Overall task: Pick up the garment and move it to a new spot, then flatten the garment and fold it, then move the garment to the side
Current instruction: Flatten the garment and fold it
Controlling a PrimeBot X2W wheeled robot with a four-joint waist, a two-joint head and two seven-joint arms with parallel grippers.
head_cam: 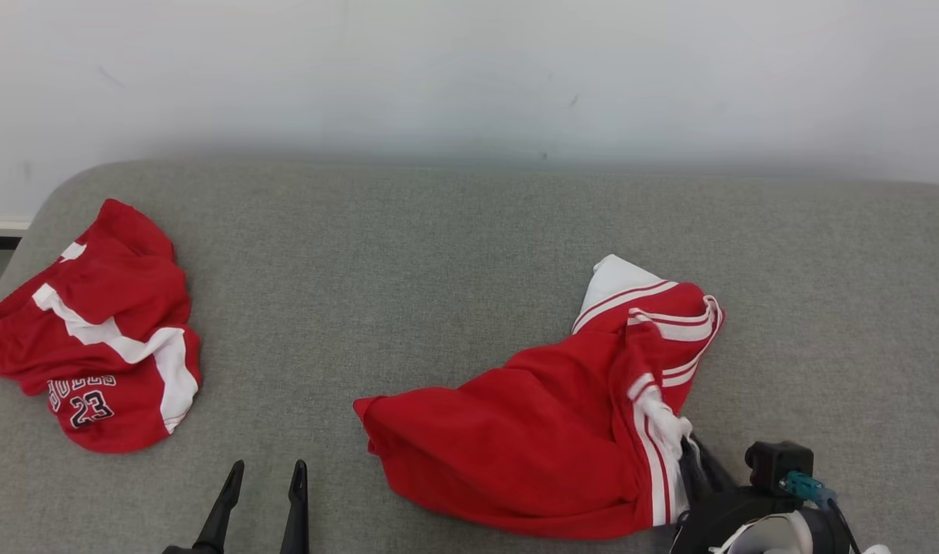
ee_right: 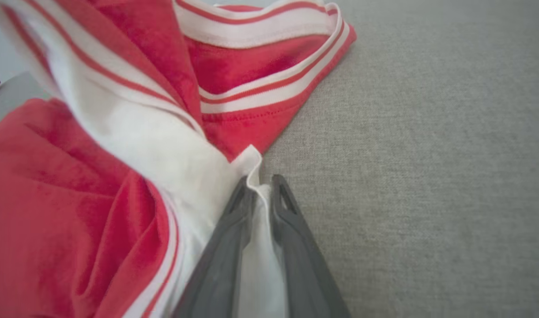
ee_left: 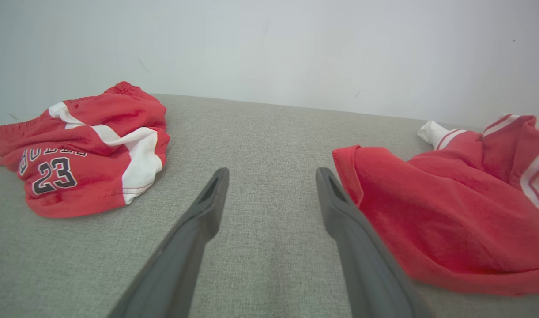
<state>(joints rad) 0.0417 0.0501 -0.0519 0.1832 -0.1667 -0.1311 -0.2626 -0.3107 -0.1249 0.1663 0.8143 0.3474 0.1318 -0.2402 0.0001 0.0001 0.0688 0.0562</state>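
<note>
A crumpled red garment (head_cam: 546,438) with white stripes lies right of centre on the grey cushioned surface (head_cam: 407,269). My right gripper (head_cam: 692,450) is at its near right edge. In the right wrist view the two fingers of that gripper (ee_right: 261,182) stand close together with the garment's white trim (ee_right: 256,247) pinched between them, and red folds (ee_right: 75,198) bunch to the left. My left gripper (head_cam: 263,473) stands open with nothing in it, raised above the surface just left of the garment's nearest corner (ee_left: 450,212). The left wrist view shows that gripper (ee_left: 271,174) spread wide.
A second red garment (head_cam: 100,338) with white panels and the number 23 lies bunched at the far left, also seen from the left wrist (ee_left: 88,150). A white wall (head_cam: 469,69) rises behind the surface. Bare grey fabric lies between the two garments and to the right.
</note>
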